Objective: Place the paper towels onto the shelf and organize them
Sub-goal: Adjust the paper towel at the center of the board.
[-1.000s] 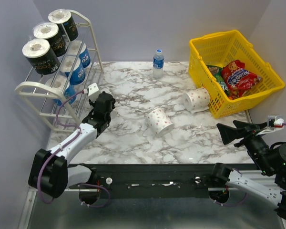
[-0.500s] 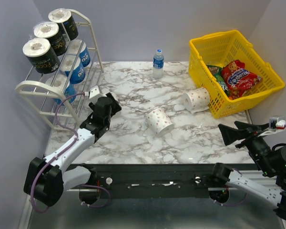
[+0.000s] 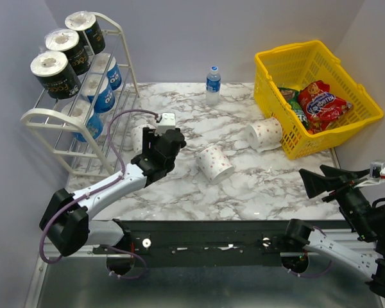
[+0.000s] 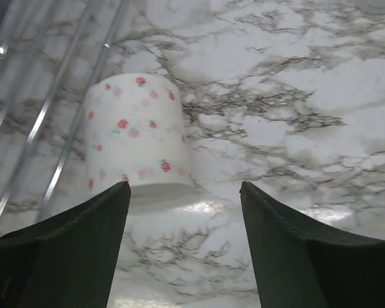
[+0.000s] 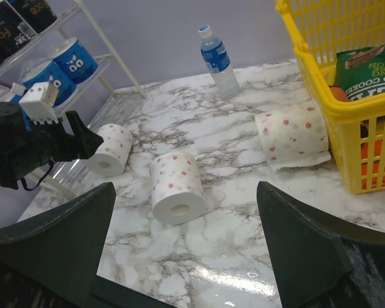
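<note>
Three white paper towels with reddish dots lie on their sides on the marble table (image 3: 256, 186). One (image 4: 135, 135) rests by the foot of the shelf (image 3: 45, 111), near the left edge, its long axis running roughly rear to near, with the hollow end toward the near edge. The left gripper (image 4: 186, 192) hangs just short of that end, fingers spread wide and empty, the roll lying ahead of the left one in the wrist view.

The second roll (image 3: 215, 163) sits mid-table, its axis diagonal and its end facing the near right corner. The third (image 3: 265, 134) lies toward the right edge, axis roughly left to right, close against the yellow basket (image 3: 317, 48); whether they touch cannot be told.

On the shelf at the left rear corner, black rolls (image 3: 51, 74) fill the top tier and blue rolls (image 3: 104, 96) the tier below, white ends facing up.

A water bottle (image 3: 212, 85) stands upright at the rear edge. The right gripper (image 3: 317, 178) hovers off the near right corner, jaws wide apart, holding nothing.
</note>
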You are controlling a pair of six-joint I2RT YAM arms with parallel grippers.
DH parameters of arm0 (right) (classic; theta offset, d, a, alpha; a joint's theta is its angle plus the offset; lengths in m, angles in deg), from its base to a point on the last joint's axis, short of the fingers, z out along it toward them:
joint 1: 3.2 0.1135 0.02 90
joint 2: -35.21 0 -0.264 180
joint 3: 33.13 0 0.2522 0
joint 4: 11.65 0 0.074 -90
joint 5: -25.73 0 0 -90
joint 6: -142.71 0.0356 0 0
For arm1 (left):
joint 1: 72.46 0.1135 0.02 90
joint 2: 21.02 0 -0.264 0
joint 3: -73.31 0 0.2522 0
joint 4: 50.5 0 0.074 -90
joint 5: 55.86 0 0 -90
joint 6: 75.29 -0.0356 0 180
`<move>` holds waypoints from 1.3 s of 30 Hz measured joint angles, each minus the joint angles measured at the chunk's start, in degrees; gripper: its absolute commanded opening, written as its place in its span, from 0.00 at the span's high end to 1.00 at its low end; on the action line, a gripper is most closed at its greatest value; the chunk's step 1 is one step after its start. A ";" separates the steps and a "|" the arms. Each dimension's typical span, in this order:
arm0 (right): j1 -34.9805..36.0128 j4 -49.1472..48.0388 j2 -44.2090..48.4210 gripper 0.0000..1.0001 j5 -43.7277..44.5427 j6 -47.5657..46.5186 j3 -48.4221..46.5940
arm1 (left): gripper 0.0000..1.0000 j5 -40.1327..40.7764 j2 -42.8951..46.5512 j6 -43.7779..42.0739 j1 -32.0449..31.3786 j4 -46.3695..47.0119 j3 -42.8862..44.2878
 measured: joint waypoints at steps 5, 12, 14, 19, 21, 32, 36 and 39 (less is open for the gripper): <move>0.00 0.09 0.98 0.00 0.11 -0.13 -0.11 | 0.15 6.27 -0.81 -26.71 -0.42 3.82 -1.44; 0.00 0.11 1.01 0.00 0.83 -1.33 -0.11 | 0.16 7.61 -1.49 -58.14 -0.68 9.38 -7.37; -0.02 0.09 1.01 0.00 1.07 -1.90 -0.11 | 0.15 7.39 -1.88 -66.27 -0.63 13.42 -10.54; 0.00 0.09 0.79 0.00 1.64 -3.48 -0.44 | 0.13 5.92 -5.40 -79.19 -0.13 21.16 -15.80; 0.00 0.07 0.59 0.00 1.97 -3.93 -0.94 | 0.12 5.49 -8.17 -80.50 -0.09 23.54 -16.48; 0.00 -0.74 0.42 0.00 2.89 -5.11 -1.29 | 0.17 1.42 -13.66 -81.68 1.60 28.20 -16.37; 0.00 -1.14 -0.20 0.00 2.95 -5.57 -1.29 | 0.19 1.44 -16.35 -82.71 2.27 30.18 -16.31; 0.00 -1.11 -0.33 0.00 3.19 -5.64 -1.29 | 0.21 1.53 -17.05 -83.80 3.15 32.06 -16.22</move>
